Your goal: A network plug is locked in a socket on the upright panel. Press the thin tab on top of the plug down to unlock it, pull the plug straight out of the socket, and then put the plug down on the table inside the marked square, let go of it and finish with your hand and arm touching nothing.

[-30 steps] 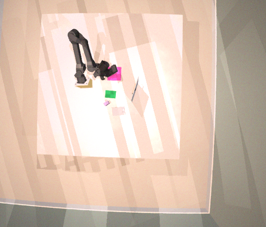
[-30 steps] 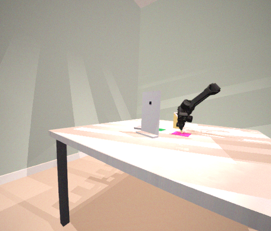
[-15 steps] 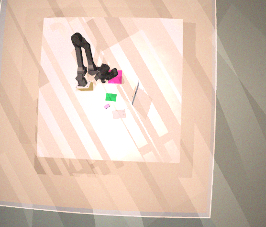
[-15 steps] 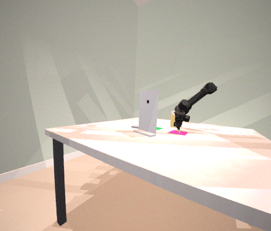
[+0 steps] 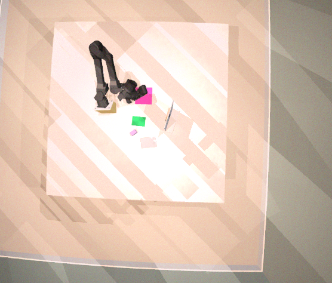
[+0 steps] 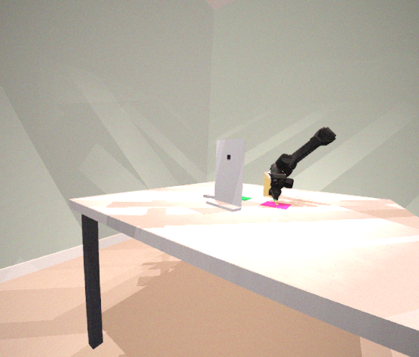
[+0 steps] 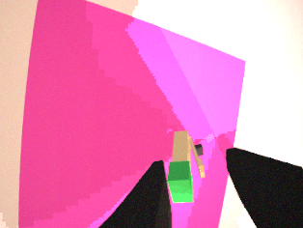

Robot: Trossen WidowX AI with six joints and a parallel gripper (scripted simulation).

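Observation:
The plug (image 7: 180, 147) has a tan body and a green end. It lies at the magenta square (image 5: 148, 98) (image 6: 265, 204) (image 7: 72, 106), inside its outline in the wrist view. The thin tab (image 7: 198, 161) stands off along the plug's right side in that view. My gripper (image 6: 276, 199) (image 7: 195, 164) is open and low over the square, one finger on each side of the plug. The left finger is very close to the green end; I cannot tell if they touch. The upright panel (image 5: 169, 115) (image 6: 227, 176) stands apart, with a dark opening (image 6: 228, 157).
A green patch (image 5: 138, 121) (image 6: 246, 198), a small purple block (image 5: 133, 132) and a pale pink patch (image 5: 147, 142) lie on the table beyond the magenta square. A yellow block (image 5: 110, 108) (image 6: 267, 184) is at the arm's base.

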